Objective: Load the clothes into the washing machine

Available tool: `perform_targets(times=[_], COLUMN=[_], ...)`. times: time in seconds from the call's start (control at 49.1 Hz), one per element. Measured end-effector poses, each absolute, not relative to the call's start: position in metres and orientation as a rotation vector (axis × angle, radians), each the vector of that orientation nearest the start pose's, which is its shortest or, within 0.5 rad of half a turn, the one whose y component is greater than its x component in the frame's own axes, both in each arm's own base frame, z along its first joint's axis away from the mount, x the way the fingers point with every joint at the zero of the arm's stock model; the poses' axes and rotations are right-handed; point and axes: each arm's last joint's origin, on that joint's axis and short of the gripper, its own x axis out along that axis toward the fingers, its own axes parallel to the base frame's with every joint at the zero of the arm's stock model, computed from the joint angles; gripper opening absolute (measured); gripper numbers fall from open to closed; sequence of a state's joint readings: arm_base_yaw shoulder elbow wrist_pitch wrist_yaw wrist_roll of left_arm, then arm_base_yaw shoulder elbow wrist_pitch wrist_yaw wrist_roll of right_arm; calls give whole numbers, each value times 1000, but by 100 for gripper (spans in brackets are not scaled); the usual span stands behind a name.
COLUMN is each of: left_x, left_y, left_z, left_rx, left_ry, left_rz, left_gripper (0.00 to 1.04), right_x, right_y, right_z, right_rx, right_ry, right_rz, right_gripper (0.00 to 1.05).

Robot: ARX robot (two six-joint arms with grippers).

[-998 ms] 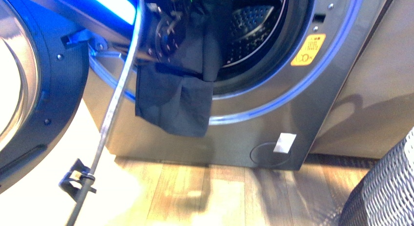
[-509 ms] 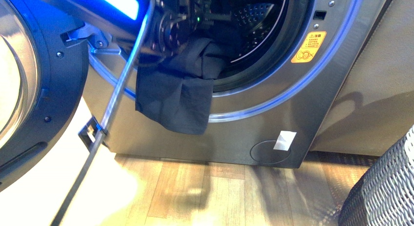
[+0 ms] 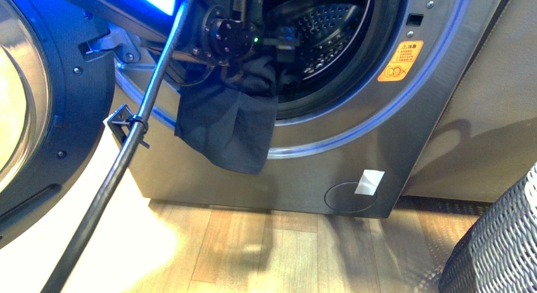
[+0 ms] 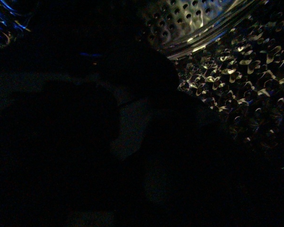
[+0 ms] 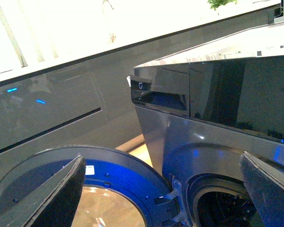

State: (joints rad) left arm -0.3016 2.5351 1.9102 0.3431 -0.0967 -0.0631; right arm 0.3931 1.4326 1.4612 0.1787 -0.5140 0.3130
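While my left claw [image 3: 284, 46] reaches through the round opening of the washing machine [image 3: 392, 154], I cannot tell how far it is open or whether it grips the clothes [image 3: 228, 131]; its wrist picture is dark. The clothes lie over the opening's lower rim, long axis vertical, mostly hanging outside, just below the left claw. The right claw [image 5: 162, 158] is wide open and empty, high above the door [image 5: 109, 189]; the left arm is nearer.

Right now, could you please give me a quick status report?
Right claw open, empty. Left claw at washing machine mouth, grip hidden. Clothes half out, draped over rim. Door open wide.
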Motion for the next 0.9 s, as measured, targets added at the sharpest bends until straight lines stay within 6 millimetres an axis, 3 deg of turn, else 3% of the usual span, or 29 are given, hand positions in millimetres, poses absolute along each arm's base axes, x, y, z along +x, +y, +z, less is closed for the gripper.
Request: perform_targets(times=[0.244, 0.59, 0.896], left_x=[492, 410, 353], left_y=[-149, -132, -89], left_z=[174, 176, 218], left_rx=[-32, 1, -6], left_ry=[187, 194, 97], left_rz=[-207, -262, -239], left_gripper=[98, 98, 98], right_x=[288, 288, 288], right_y=[135, 135, 135], right_z=[451, 451, 451], right_rx=[277, 277, 277], right_ry=[-71, -71, -71], right_rz=[929, 929, 929], right_gripper=[97, 97, 97])
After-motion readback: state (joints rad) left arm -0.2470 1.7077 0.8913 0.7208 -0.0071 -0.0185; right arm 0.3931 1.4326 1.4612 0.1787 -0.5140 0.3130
